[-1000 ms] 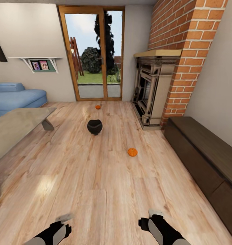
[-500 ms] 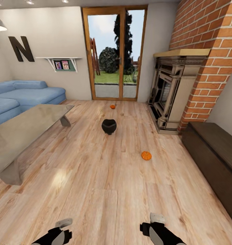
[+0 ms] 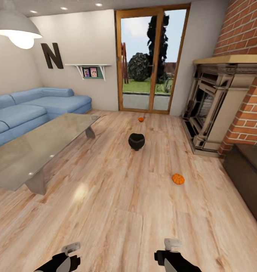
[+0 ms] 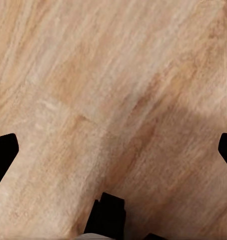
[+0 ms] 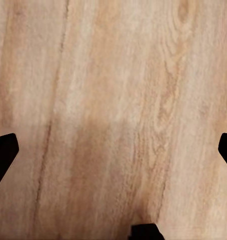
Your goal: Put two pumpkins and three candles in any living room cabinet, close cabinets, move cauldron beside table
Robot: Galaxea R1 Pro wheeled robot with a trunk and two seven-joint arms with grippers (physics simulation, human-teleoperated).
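A: Step in hand: approach, nothing gathered yet. Near pumpkin on the floor, right of centre; far pumpkin by the glass door; cauldron between them.

B: Count: two pumpkins, one cauldron, candles possibly hidden. Left gripper and right gripper both released, empty. Next: closing on the near pumpkin, cabinet at right.

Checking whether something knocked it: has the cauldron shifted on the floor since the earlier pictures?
No. The cauldron keeps its place between the far pumpkin and near pumpkin; the camera swung left instead.
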